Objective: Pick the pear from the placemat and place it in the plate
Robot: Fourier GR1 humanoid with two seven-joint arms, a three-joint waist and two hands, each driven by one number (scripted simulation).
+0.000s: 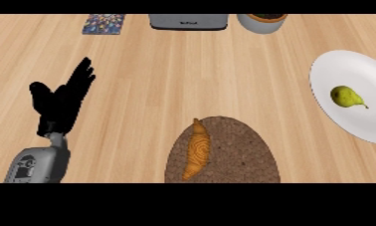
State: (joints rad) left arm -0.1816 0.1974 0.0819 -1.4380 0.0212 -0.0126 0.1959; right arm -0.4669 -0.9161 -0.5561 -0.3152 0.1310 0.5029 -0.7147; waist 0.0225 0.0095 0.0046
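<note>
Left hand (62, 101) open and empty.

The single head view looked steeply down on the wooden counter (183, 70) from the robot's own side, near enough that the lower edge cut the placemat (242, 155), the right edge cut the plate (330, 70), and the left hand (58, 106) showed at lower left.
</note>
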